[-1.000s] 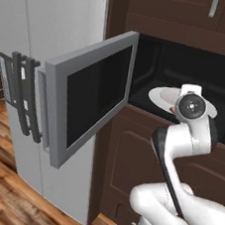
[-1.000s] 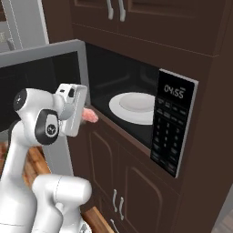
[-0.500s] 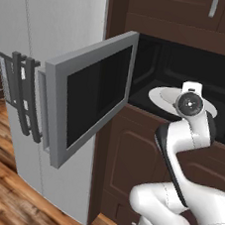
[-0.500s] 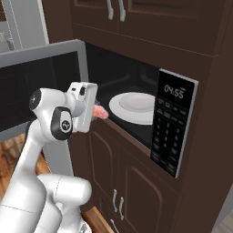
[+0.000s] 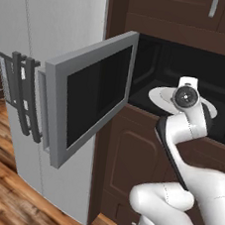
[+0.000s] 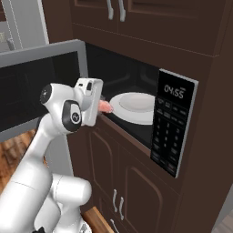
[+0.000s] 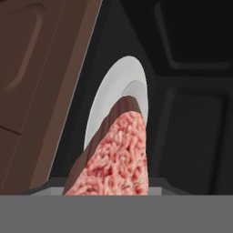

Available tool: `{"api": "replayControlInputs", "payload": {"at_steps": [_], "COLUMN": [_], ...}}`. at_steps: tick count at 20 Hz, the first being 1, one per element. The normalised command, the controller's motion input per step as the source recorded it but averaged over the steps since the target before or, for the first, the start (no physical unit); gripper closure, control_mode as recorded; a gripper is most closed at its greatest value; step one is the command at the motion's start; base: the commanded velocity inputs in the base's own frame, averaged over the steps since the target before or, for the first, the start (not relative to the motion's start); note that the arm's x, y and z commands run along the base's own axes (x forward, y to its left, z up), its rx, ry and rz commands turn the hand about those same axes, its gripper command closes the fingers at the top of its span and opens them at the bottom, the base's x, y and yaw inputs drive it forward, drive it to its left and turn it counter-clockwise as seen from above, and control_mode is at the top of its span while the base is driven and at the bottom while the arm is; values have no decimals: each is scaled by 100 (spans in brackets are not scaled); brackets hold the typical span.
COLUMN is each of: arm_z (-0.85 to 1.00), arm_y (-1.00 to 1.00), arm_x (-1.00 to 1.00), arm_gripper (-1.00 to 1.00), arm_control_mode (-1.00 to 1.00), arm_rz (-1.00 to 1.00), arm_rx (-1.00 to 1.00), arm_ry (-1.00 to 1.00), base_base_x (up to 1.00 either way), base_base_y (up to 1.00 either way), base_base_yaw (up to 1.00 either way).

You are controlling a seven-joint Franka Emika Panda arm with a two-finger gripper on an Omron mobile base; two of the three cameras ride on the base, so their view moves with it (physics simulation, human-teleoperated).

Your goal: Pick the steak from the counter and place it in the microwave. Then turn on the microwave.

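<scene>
The tool (image 6: 103, 105) is holding the steak (image 6: 106, 107) tight at the open front of the microwave (image 6: 175, 123), just beside the white plate (image 6: 134, 107) sitting inside.

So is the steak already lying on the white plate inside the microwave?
No, in the right base view the steak is held in the air at the microwave opening, short of the plate.
</scene>
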Motion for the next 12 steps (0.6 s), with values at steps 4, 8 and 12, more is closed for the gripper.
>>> {"api": "replayControlInputs", "payload": {"at_steps": [4, 8, 12], "arm_z": [0, 0, 0], "arm_y": [-6, -15, -23], "arm_x": [41, 35, 34], "arm_gripper": [100, 100, 100], "arm_control_mode": [-100, -100, -100], "arm_rz": [0, 0, -1], "arm_rx": [-1, 0, 0], "arm_ry": [0, 0, 0], "base_base_x": [0, 0, 0], "base_base_y": [0, 0, 0], "base_base_yaw": [0, 0, 0]}}
